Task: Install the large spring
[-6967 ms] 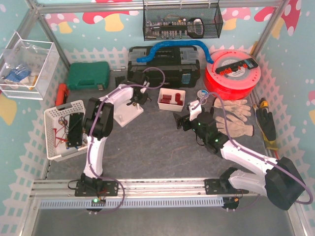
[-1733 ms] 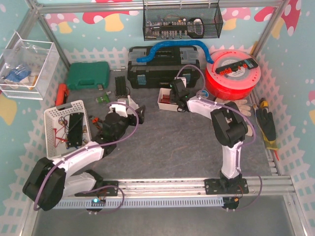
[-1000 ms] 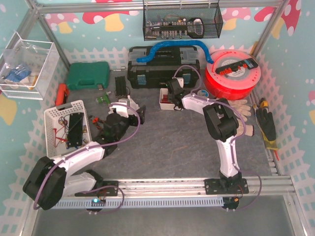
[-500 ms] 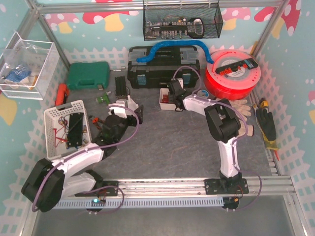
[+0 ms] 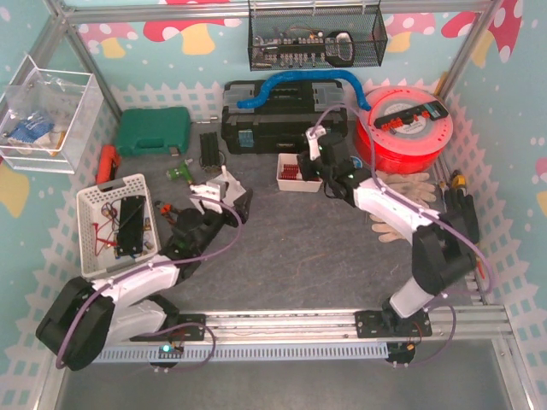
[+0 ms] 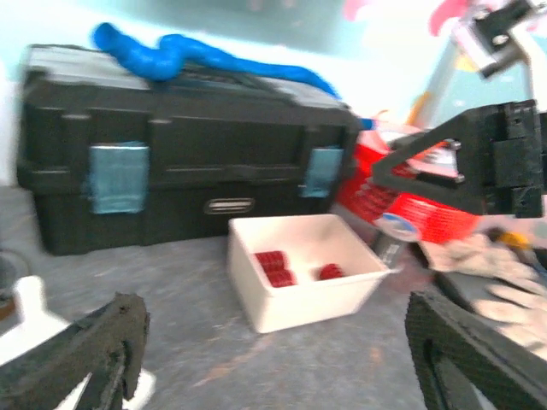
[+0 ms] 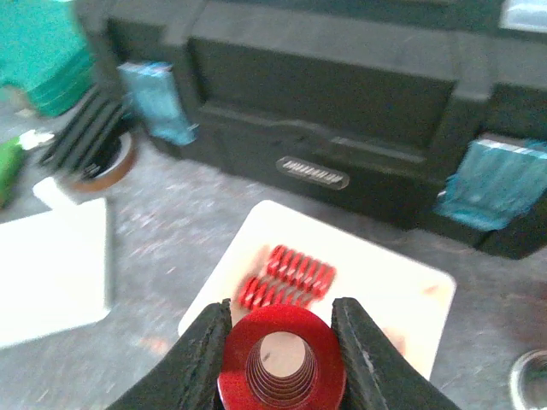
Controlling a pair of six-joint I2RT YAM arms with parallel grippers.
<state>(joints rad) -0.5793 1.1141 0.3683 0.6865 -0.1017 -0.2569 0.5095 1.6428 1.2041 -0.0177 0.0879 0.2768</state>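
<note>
Bench (image 5: 291, 248) crowded at the rear. A black toolbox (image 5: 282, 115) stands along the back and both arms reach in toward its front. The white mounting plate (image 7: 51, 265) lies flat on the bench, partly under the left arm in the overhead view. The left tool (image 6: 273, 342) hangs near it with its fingers spread wide and nothing between them. A white parts bin (image 7: 402, 290) sits just in front of the toolbox with spare red springs (image 7: 286, 273) lying in it. The right tool (image 7: 280, 329) hovers well above the bin, closed onto the large red spring (image 7: 282, 367). The spring is clear of the bin and seen end-on from the wrist, so its long axis runs out along the fingers. Key relation: the plate lies to the left of the spring-carrying tool, across open bench. Judged next move is a leftward carry by the right arm. The exact seat on the plate cannot be made out from here.
</note>
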